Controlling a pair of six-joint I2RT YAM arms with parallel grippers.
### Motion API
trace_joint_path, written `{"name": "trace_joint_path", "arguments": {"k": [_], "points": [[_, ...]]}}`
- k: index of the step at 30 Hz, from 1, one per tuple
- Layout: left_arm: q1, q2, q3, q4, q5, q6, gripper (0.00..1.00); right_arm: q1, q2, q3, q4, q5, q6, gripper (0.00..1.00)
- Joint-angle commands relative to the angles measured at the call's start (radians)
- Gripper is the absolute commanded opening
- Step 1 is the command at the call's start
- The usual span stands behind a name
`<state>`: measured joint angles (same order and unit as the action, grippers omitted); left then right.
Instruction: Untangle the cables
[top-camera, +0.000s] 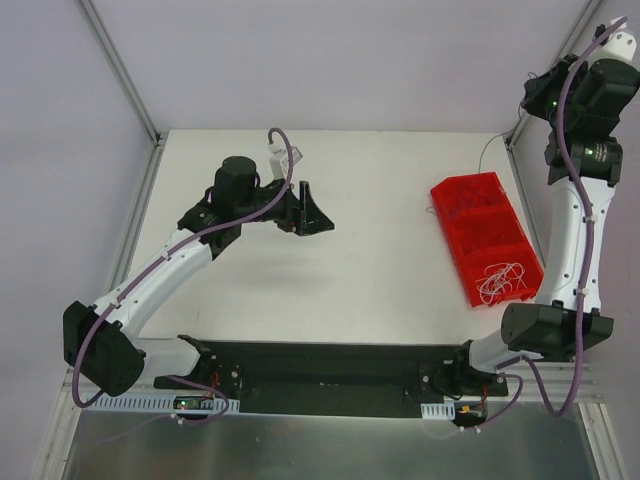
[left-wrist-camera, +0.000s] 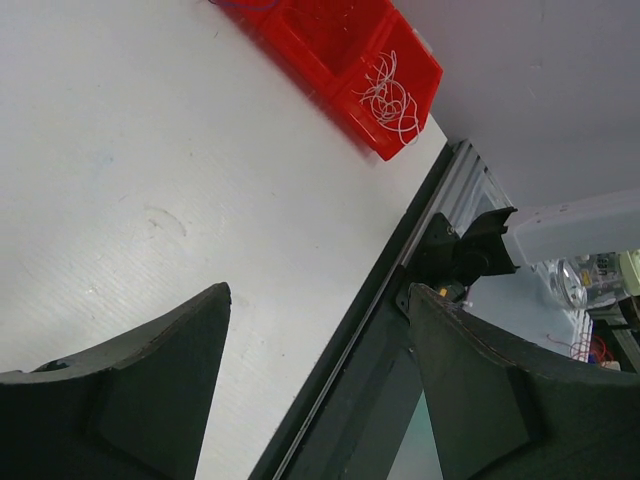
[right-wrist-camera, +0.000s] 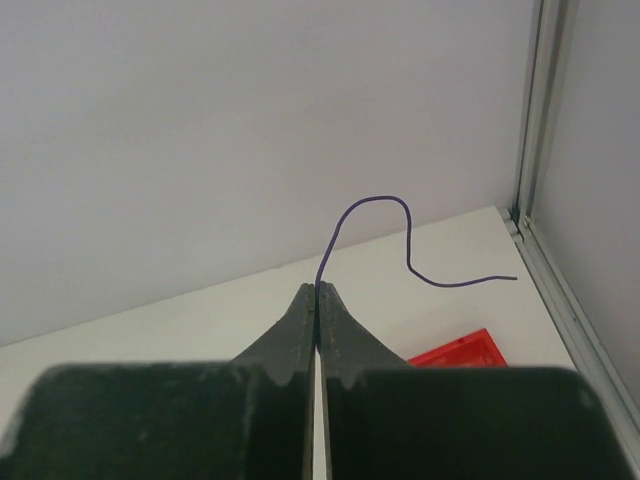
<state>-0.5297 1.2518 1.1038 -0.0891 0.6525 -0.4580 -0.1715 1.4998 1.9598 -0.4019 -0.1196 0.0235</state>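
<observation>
- right gripper (right-wrist-camera: 317, 290): jaws pressed together, pinching one thin purple wire (right-wrist-camera: 375, 200) at the very tips
- purple wire rises from the fingertips, arches over to the right, drops, then runs off right to a free end; it hangs in the air in front of the back wall (right-wrist-camera: 200, 120)
- right arm is raised high at the far right corner, above the table (top-camera: 380, 270)
- in the top view a hair-thin strand (top-camera: 495, 147) shows near the far right table corner; too thin to tell its colour there
- left gripper (left-wrist-camera: 320, 292): jaws wide apart, nothing between them, over the middle-left of the table, well apart from the red bin (top-camera: 485, 235)
- red bin lies on the right side of the table, just beside the right arm's white link, split into compartments in a row
- tangle of pale wires (top-camera: 500, 280) sits in the bin's end compartment, the one nearest the arm bases; also seen in the left wrist view (left-wrist-camera: 390, 95)
- contents of the other compartments are too fine to make out
- corner of the red bin shows below the closed right fingers in the right wrist view
</observation>
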Motion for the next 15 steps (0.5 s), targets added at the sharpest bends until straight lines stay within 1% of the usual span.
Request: {"name": "trace_joint_path", "arguments": {"k": [1, 4, 12, 15], "points": [[0.014, -0.011, 0.039, -0.020, 0.044, 0.044, 0.71, -0.026, -0.013, -0.065, 0.118, -0.005, -0.017, 0.00], [0.022, -0.005, 0.036, -0.020, 0.052, 0.045, 0.71, -0.048, 0.008, -0.042, 0.109, -0.025, -0.008, 0.00], [0.028, 0.000, 0.022, -0.020, 0.041, 0.044, 0.71, -0.080, 0.068, 0.129, 0.049, -0.044, -0.004, 0.00], [0.028, 0.001, 0.022, -0.020, 0.038, 0.044, 0.71, -0.089, 0.082, 0.162, 0.034, -0.058, 0.000, 0.00]]}}
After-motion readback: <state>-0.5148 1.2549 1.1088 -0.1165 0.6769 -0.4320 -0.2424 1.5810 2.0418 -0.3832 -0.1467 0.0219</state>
